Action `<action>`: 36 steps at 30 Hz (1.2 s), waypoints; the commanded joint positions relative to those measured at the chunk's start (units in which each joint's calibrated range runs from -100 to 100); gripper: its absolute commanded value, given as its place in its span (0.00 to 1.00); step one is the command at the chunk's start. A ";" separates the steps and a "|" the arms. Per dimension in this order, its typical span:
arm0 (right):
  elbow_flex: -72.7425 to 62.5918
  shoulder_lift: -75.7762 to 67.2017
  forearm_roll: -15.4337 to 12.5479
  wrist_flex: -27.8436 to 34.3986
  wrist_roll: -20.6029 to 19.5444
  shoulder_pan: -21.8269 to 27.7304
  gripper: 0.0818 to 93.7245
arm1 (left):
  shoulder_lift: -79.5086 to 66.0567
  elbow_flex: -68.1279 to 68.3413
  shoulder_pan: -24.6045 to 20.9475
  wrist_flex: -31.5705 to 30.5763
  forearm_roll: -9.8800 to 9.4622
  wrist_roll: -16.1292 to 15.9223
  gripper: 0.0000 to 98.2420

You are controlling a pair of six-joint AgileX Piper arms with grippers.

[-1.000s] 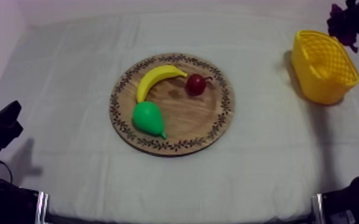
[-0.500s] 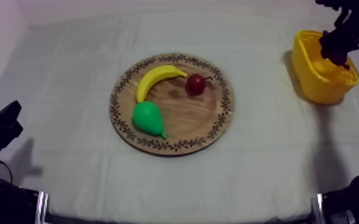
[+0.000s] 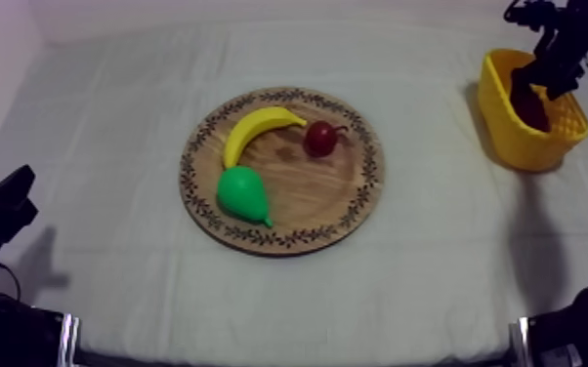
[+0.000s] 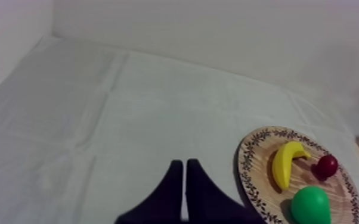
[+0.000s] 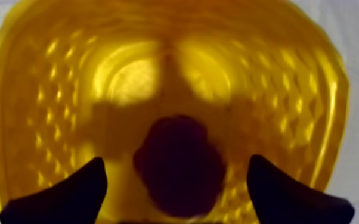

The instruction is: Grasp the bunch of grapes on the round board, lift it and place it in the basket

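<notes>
Grey-white cloth [image 3: 112, 146] covers the whole worktop, with a pale wall [image 4: 217, 30] behind it. In the middle of the top view sits the round wooden board [image 3: 322, 195] with its patterned rim. On it are a yellow toy banana [image 3: 254, 129] toward the upper left, a green toy pear [image 3: 241, 192] just below that, and a small red fruit [image 3: 319, 138] to the right of the banana's tip.

The yellow basket [image 3: 513, 146] with its lattice wall is in the upper right of the frame, well apart from the board. The dark bunch of grapes [image 3: 530, 102] is inside it, just let go. The right hand [image 3: 544, 78] hangs right over the basket. From its wrist camera, the two black fingers [image 5: 68, 196] are spread wide, one on each side of the grapes and not touching them, so it's gripping nothing.

The left hand [image 3: 0, 210] sits low at the left edge of the top view, off to the side of the board. Its fingers are pressed together in a narrow wedge with nothing between them.
</notes>
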 commanded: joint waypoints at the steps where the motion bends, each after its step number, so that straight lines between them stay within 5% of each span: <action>1: 0.81 -0.85 -0.06 -0.98 -0.14 -0.06 0.84 | 0.00 -0.03 0.00 -0.05 -0.03 -0.01 0.00; 13: 13.62 -19.92 0.82 -10.74 -1.25 1.39 0.79 | 0.00 -0.03 0.00 -0.05 -0.03 -0.01 0.00; 23: 38.19 -48.15 3.28 -25.35 -2.57 -0.14 0.64 | 0.00 -0.03 0.00 -0.05 -0.03 -0.01 0.00; 36: 58.36 -77.01 3.65 -27.87 -3.32 -2.60 0.48 | 0.00 -0.03 0.00 -0.05 -0.03 -0.01 0.00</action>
